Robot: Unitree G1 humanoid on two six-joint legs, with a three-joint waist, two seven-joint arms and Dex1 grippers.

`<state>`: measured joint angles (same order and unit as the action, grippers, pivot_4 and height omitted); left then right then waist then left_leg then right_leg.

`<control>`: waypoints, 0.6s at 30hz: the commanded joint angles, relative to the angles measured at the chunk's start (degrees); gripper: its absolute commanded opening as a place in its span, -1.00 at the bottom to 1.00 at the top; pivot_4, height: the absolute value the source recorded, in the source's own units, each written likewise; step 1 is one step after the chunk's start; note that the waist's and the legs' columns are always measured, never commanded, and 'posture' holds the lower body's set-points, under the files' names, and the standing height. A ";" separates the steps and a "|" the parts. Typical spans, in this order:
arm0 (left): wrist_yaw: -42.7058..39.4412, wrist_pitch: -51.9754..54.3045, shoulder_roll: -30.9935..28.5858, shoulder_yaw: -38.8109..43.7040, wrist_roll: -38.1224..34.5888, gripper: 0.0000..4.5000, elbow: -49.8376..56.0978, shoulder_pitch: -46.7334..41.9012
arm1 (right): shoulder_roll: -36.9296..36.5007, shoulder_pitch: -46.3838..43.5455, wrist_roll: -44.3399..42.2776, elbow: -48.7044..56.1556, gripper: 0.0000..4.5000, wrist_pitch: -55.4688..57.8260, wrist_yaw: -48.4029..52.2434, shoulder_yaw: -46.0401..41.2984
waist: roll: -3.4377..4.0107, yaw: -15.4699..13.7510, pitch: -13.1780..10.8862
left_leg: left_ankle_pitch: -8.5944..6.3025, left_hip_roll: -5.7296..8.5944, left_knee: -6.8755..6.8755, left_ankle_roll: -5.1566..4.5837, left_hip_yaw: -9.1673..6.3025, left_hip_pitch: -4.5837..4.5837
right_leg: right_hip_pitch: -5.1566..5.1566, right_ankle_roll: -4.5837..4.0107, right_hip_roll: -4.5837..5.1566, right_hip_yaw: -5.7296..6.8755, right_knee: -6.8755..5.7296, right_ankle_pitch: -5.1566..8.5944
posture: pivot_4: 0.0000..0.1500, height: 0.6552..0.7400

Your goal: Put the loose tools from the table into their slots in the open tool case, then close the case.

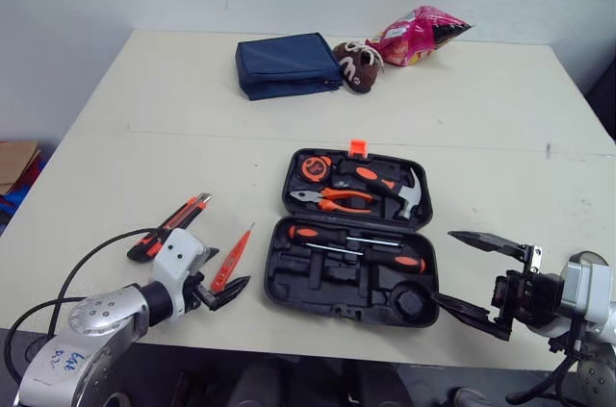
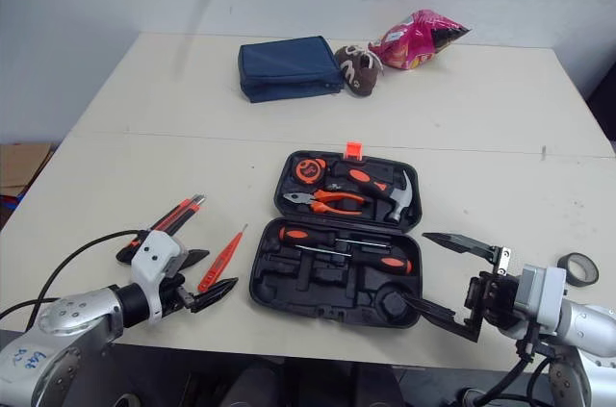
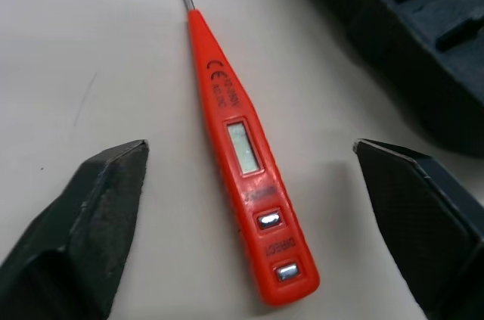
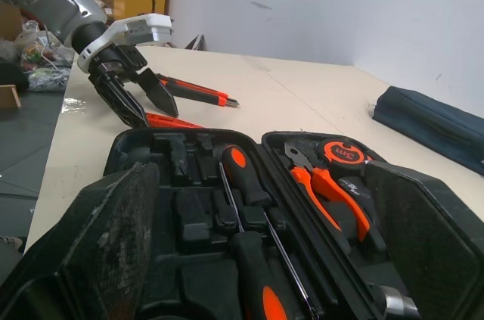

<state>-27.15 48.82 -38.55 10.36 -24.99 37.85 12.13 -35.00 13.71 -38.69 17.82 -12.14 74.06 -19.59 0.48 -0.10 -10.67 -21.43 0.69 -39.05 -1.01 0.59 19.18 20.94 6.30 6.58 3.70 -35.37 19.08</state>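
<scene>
Left hand (image 3: 249,150) released, straddling tester (image 1: 234,255) on bench (image 1: 144,99), 9 o'clock of case (image 1: 318,279); right hand (image 1: 447,267) released at 4 o'clock

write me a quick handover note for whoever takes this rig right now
Left hand: open, fingers either side of the red tester pen, left of the case.
Right hand: open, empty, at the case's near right corner.
Done: hammer, pliers, tape measure, screwdrivers sit in the open case.
Left: tester pen, utility knife farther left, tape roll right of the case; then close it.
</scene>
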 commanded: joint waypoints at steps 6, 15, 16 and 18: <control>2.69 4.27 -0.59 -3.19 1.78 -0.73 0.18 0.04 | -0.89 -1.37 0.10 5.49 1.00 2.76 -4.53 1.34 | 0.21 0.01 0.12 | -0.01 0.00 0.01 0.01 -0.01 0.00 | -0.02 0.00 0.00 0.01 0.05 0.00 | 1.00 1.00; -13.87 -18.70 -3.36 4.58 -0.42 -0.87 -8.24 -5.98 | -1.23 -1.65 1.29 6.84 1.00 3.55 -6.94 0.91 | 0.17 -0.53 0.09 | -0.01 0.00 0.00 0.02 -0.10 0.05 | -0.01 -0.04 0.00 0.09 0.07 0.02 | 1.00 1.00; -17.01 -21.51 -4.53 4.62 -0.39 -0.87 -9.55 -6.77 | -1.25 -1.67 1.53 6.68 1.00 3.38 -7.21 0.49 | 0.16 -0.56 0.09 | -0.01 0.00 -0.01 0.03 -0.11 0.07 | 0.02 -0.05 0.00 0.11 0.07 0.03 | 1.00 1.00; -22.71 -25.80 -6.03 4.46 -1.64 -0.87 -12.15 -9.69 | -1.53 -1.44 2.00 6.17 1.00 2.81 -7.35 -0.65 | 0.22 -0.75 0.06 | -0.02 0.00 0.00 0.04 -0.10 0.07 | 0.01 -0.07 0.00 0.12 0.09 0.04 | 1.00 1.00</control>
<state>-45.09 27.63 -44.08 13.63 -25.19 26.39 3.57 -35.71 12.14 -36.55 22.71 -8.48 67.08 -18.39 0.70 -0.84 -10.62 -21.44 0.69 -39.06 -0.97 0.49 19.26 20.95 6.23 6.58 3.83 -35.27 19.12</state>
